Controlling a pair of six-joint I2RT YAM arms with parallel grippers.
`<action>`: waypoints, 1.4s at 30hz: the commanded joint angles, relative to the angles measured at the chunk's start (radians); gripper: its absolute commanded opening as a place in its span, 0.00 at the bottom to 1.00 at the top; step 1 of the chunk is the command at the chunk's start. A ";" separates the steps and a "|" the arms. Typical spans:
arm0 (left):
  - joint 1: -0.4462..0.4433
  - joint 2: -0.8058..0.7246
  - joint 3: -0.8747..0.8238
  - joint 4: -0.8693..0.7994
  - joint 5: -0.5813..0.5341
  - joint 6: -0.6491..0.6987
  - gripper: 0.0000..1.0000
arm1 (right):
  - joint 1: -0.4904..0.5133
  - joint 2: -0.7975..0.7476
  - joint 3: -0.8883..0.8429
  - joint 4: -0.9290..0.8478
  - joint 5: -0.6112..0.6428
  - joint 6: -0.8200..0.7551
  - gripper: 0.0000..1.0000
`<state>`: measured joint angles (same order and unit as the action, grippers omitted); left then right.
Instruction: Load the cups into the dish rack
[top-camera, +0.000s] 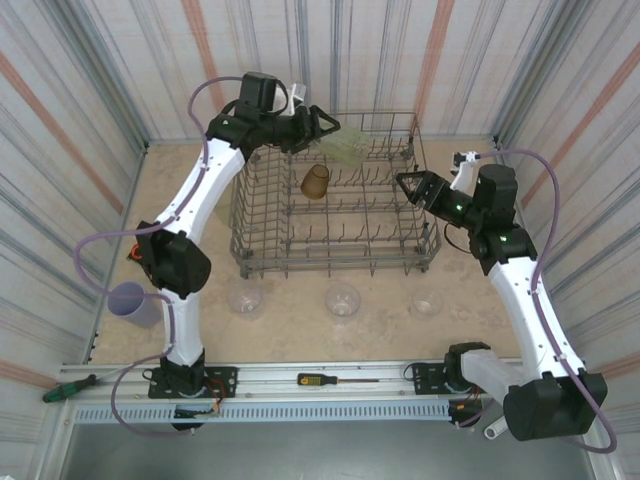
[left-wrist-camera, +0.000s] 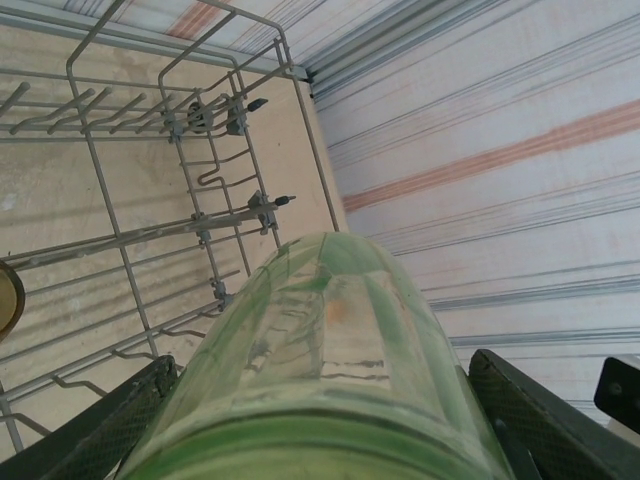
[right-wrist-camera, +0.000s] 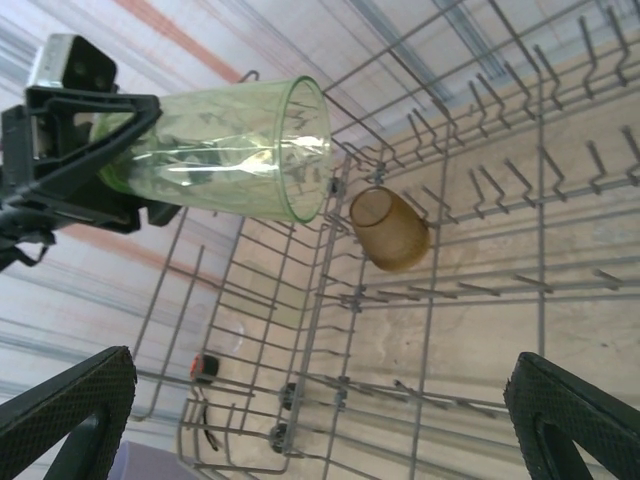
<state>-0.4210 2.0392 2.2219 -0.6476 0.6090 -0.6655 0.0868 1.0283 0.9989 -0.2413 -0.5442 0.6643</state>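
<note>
Count so far: one cup racked, one in the air, at least five on the desk (top-camera: 300, 335).

- The amber cup (top-camera: 315, 181) sits inside the dish rack (top-camera: 262, 215), in the far-left part. From the right wrist view it leans among the tines with its mouth tipped up and sideways. I judge it loaded, though not neatly seated.
- The left claw (top-camera: 330, 132) pinches the pale green cup (top-camera: 346, 149) by its base end. The cup lies roughly horizontal, with its open mouth pointing toward the rack's right side. It hangs above the wires and touches nothing I can make out. In the left wrist view both fingers (left-wrist-camera: 95, 425) press against its sides. This cup is mid-delivery, not yet placed.
- The right claw (top-camera: 408, 188) is spread wide and carries nothing. It hovers at the rack's right side and points inward.

Left to do:
- A row of three clear cups (top-camera: 343, 299) stands on the desk, just in front of the rack's near wall and well apart from one another.
- The lavender cup (top-camera: 130, 302) stands at the desk's left edge, beside the left arm's elbow, and another green cup stands by the rack's left side.

My estimate is that the job is well under half done: set the green one down, then make at least five more pickups. The near rows of the rack are bare, so there is plenty of room.
</note>
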 joint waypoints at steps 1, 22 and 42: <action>-0.011 0.027 0.090 -0.088 -0.064 0.079 0.21 | -0.028 -0.026 -0.022 -0.040 0.008 -0.032 0.99; -0.079 0.257 0.309 -0.167 -0.320 0.233 0.20 | -0.139 -0.032 -0.055 -0.113 0.001 -0.093 0.99; -0.117 0.344 0.357 -0.160 -0.508 0.359 0.18 | -0.176 0.007 -0.069 -0.093 -0.011 -0.114 0.99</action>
<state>-0.5335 2.3642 2.5462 -0.8173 0.1246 -0.3340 -0.0795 1.0328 0.9440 -0.3408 -0.5461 0.5777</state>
